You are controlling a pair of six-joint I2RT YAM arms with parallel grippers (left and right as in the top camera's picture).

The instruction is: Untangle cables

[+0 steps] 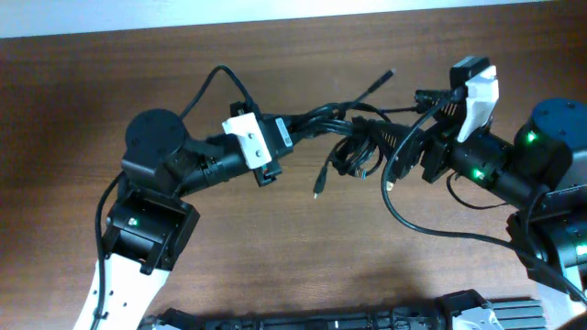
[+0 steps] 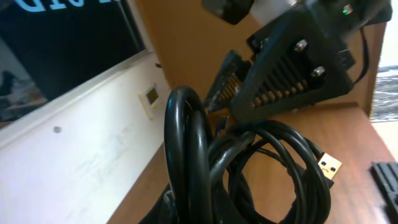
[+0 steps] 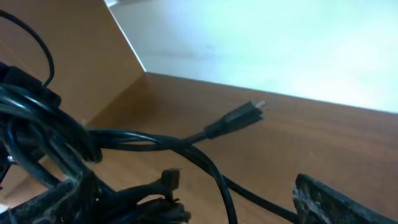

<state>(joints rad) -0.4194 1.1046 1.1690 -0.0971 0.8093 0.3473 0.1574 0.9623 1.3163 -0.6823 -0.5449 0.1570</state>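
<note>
cables (image 1: 353,151): tangled black bundle just beyond the left gripper (image 1: 286,136), apparently lifted off the surface (image 1: 229,257), with one plug (image 1: 318,190) trailing loose. left gripper pressed together, pinching several strands. right gripper (image 1: 401,156), on the bundle's far side from the left gripper, spread wide, holding nothing. assessment: cords light, limp and smooth-jacketed, likely to slip and snag; best taken on a free strand just behind a plug.

- The cables (image 2: 249,155) look to me like smooth, glossy black plastic sheathing.
- One plug (image 3: 242,116) is matt black moulding tipped with bare metal.
- I see the table (image 1: 275,266) as brown wood grain, smooth, with a low sheen.
- The right gripper (image 2: 225,109) has fingers (image 2: 292,87) of ribbed matt black plastic with shiny metal screws.
</note>
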